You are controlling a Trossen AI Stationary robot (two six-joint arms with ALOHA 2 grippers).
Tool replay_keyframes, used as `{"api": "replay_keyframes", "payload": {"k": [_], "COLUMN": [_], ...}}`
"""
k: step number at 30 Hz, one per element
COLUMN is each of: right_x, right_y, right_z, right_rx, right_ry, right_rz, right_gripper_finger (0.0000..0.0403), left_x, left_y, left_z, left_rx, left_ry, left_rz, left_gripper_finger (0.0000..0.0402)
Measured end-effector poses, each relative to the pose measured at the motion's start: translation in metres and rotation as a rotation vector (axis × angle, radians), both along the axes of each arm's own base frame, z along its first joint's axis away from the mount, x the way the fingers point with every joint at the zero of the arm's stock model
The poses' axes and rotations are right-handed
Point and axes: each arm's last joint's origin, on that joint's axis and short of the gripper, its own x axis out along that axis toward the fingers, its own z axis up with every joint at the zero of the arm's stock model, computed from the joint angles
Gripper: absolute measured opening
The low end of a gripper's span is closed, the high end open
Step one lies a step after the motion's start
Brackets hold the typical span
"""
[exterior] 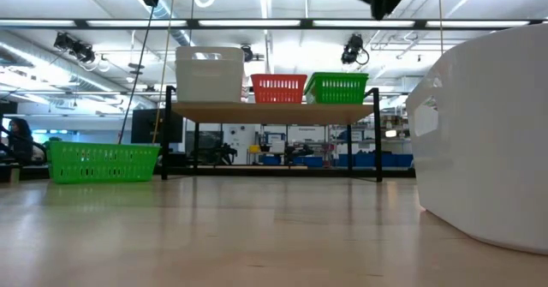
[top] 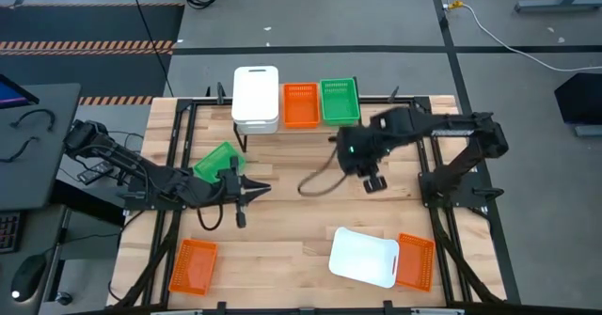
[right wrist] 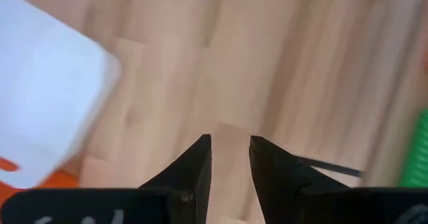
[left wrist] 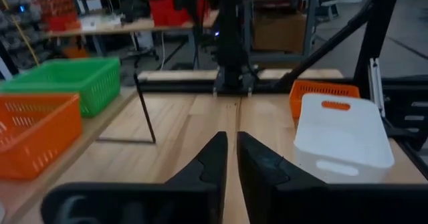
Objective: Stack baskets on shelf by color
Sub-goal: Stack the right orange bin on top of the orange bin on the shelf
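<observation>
The worktop (top: 282,259) is a big wooden table. At its far edge stands the shelf (top: 376,108), a low plank on thin black legs. On the shelf are, side by side, a stack of white baskets (top: 256,97), an orange basket (top: 301,104) and a green basket (top: 340,100).

Off the shelf, one white basket (top: 363,257) lies near the front edge, toward the right corner, and it lies partly over an orange basket (top: 416,261). Another orange basket (top: 193,265) lies near the front left corner. A green basket (top: 218,162) lies on the left part, just beside the left arm.

The left gripper (top: 256,191) is near the middle of the worktop, its fingers (left wrist: 212,158) almost together and holding nothing. The right gripper (top: 374,182) hangs over bare wood in front of the shelf, its fingers (right wrist: 195,158) a little apart and also empty.

I judge that the baskets are light, stiff plastic, a little slippery and able to slide when pushed. The thin rim of a side wall looks the best place to pinch; the white one has also a handle slot (left wrist: 337,166) in its end wall.

I can read no brand, label or writing on anything.
</observation>
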Motion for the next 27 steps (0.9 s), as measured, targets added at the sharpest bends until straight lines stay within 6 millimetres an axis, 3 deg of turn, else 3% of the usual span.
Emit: {"api": "replay_keyframes", "payload": {"k": [7, 16, 23, 27], "right_x": [-0.009, -0.025, -0.034, -0.044], "right_y": [0.051, 0.101, 0.148, 0.166], "right_z": [-0.007, -0.036, -0.056, -0.074], "right_rx": [0.034, 0.08, 0.145, 0.164], "right_ry": [0.047, 0.136, 0.07, 0.089], "right_rz": [0.047, 0.022, 0.15, 0.131], "right_gripper_finger": [0.0107, 0.0107, 0.0107, 0.0107], "left_x": [-0.001, -0.001, -0.001, -0.001], "left_y": [0.001, 0.001, 0.0, 0.0], "left_z": [-0.005, -0.005, -0.006, -0.006], "left_rx": [-0.03, -0.045, -0.046, -0.063], "left_ry": [0.036, 0.034, 0.047, 0.045], "left_rz": [0.011, 0.014, -0.005, -0.003], "left_gripper_finger": [0.0064, 0.0081, 0.008, 0.0079]}}
